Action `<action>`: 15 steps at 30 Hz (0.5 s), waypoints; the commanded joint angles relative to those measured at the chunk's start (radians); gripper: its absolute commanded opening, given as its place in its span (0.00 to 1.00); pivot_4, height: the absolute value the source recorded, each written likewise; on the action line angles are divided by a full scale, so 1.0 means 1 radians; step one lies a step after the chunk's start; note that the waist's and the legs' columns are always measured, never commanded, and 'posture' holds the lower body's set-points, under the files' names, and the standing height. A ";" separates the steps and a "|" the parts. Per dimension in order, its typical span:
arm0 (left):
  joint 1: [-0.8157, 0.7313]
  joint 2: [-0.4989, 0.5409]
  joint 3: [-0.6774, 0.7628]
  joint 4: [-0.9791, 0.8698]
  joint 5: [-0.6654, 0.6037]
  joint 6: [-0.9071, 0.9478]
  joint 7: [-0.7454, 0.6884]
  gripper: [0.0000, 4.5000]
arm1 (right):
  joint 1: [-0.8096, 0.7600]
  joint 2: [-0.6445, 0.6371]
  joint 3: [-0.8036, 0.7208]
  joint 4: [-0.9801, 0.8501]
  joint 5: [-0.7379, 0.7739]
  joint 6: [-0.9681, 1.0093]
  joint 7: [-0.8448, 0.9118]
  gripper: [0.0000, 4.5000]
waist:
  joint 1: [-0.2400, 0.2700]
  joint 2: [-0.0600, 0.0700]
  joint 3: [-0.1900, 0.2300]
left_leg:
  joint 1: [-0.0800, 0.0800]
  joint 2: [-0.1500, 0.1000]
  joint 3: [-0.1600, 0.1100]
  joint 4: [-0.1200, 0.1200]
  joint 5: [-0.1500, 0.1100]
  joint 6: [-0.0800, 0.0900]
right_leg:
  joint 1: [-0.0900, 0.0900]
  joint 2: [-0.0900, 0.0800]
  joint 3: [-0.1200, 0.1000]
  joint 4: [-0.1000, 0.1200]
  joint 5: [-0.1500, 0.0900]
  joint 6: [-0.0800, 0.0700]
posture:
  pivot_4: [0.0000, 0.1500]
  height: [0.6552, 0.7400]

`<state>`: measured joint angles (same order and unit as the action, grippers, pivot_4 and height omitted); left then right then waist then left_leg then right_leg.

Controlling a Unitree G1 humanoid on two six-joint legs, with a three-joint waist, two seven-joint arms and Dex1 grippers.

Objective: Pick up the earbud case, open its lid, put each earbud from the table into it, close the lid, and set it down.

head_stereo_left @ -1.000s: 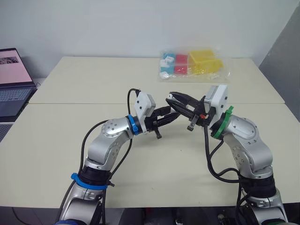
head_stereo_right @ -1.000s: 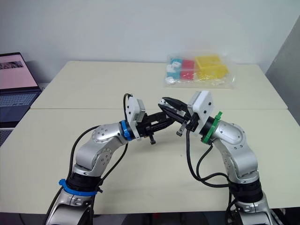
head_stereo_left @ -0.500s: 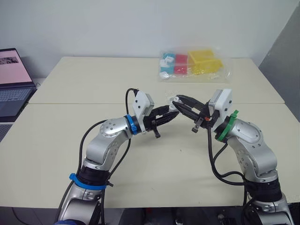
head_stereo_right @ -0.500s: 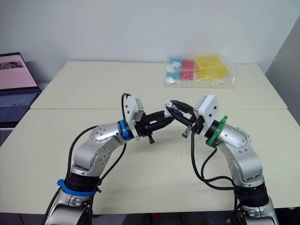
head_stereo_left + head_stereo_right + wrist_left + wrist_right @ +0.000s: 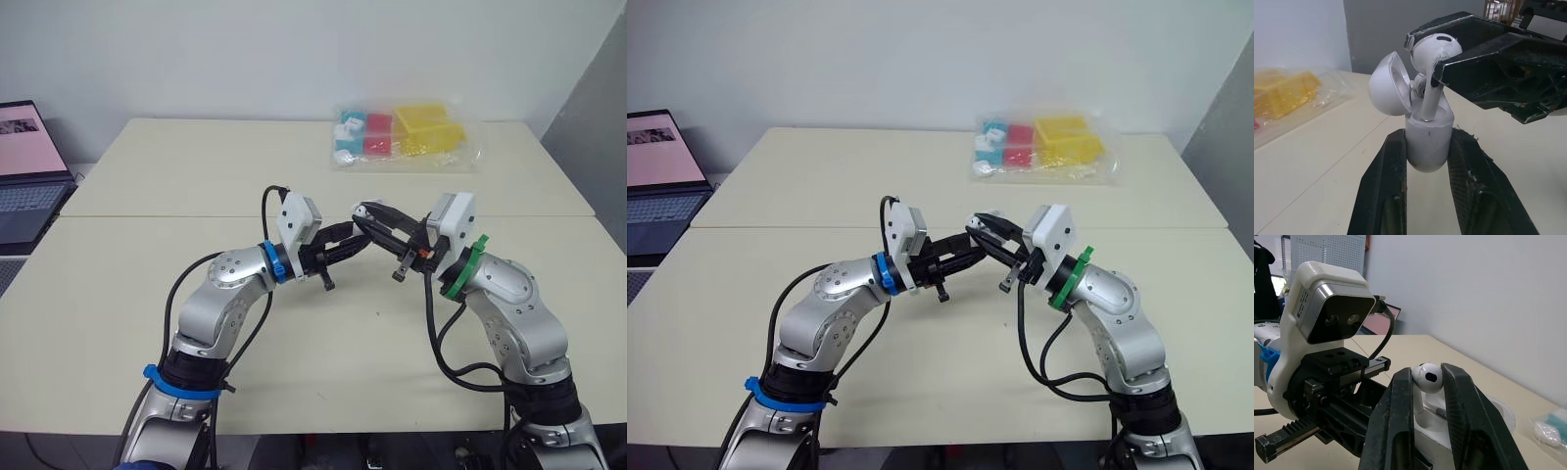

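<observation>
Beige tables (image 5: 196, 166) stand before a white wall (image 5: 294, 49), laptop (image 5: 24, 176) at left.

Bright, even indoor light falls from above on the pale table (image 5: 147, 176); shadows there are faint and soft-edged; the wall (image 5: 245, 49) behind is evenly lit, with no hot spots; small glints show on the plastic bag (image 5: 407, 137); the laptop screen (image 5: 22, 137) glows pink; in the left wrist view, soft highlights sit on the glossy earbud (image 5: 1432, 46) and earbud case (image 5: 1427, 142)
</observation>
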<state>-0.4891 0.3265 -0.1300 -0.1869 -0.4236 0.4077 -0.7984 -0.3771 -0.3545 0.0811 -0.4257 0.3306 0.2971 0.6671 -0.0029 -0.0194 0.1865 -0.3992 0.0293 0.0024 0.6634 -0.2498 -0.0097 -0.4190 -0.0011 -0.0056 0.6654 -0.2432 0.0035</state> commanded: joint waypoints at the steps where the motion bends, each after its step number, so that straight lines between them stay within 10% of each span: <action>1: -0.005 -0.006 0.010 -0.040 -0.017 -0.012 -0.001 0.17 | 0.005 -0.012 0.004 -0.015 0.007 0.009 -0.001 0.10 | 0.000 0.000 0.000 | 0.000 0.000 0.000 0.000 0.000 0.000 | 0.000 0.000 0.000 0.000 0.000 0.000 | 1.00 1.00; 15: 0.003 -0.011 0.008 -0.054 -0.019 -0.013 0.005 0.17 | 0.015 -0.029 0.013 -0.016 0.005 0.049 -0.012 0.10 | 0.000 0.000 0.000 | 0.000 0.000 0.000 0.000 0.000 0.000 | 0.000 0.000 0.000 0.000 0.000 0.000 | 1.00 1.00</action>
<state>-0.4732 0.3245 -0.1327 -0.1869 -0.4244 0.4113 -0.7953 -0.3676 -0.3759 0.0925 -0.4206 0.3294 0.3325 0.6562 -0.0032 -0.0194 0.1865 -0.3992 0.0293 0.0024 0.6634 -0.2498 -0.0097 -0.4191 -0.0011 -0.0056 0.6654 -0.2432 0.0035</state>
